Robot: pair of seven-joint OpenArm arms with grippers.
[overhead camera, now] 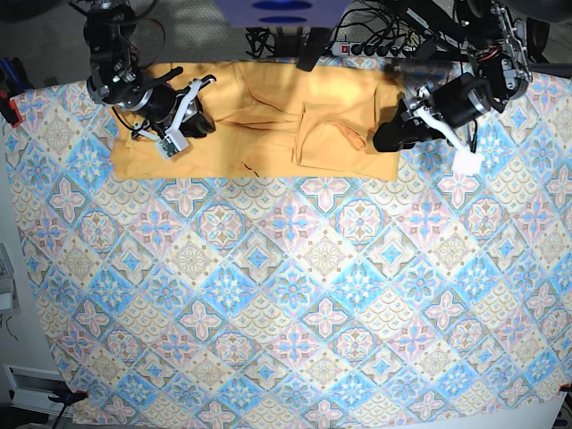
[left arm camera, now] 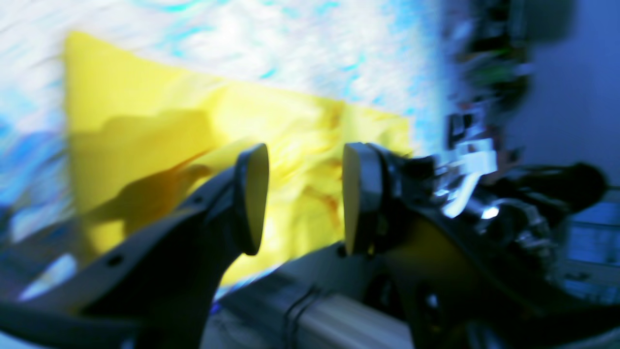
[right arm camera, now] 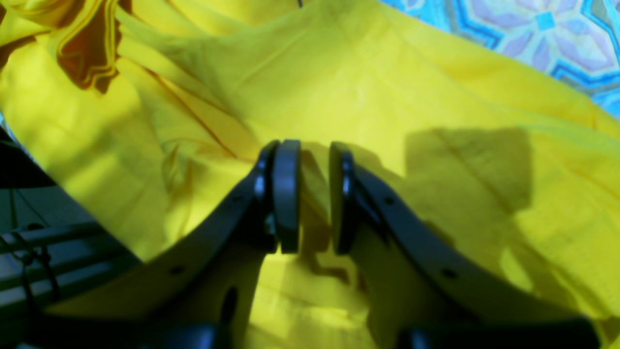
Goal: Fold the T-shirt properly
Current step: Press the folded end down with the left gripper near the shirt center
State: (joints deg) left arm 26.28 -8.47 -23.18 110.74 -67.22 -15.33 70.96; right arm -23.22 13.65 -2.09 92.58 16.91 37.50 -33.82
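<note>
While the T-shirt (overhead camera: 259, 121) lies partly folded, the left gripper (left arm camera: 305, 198) hovers beside it with empty, parted jaws, and the right gripper (right arm camera: 315, 196) is over its cloth, holding nothing.

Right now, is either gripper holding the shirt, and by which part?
The left gripper is open, holding nothing. The right gripper is slightly open over the T-shirt, holding nothing.

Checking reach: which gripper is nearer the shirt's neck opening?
Left. The left gripper sits just beside the neck opening; the right gripper is over the T-shirt's far end.
</note>
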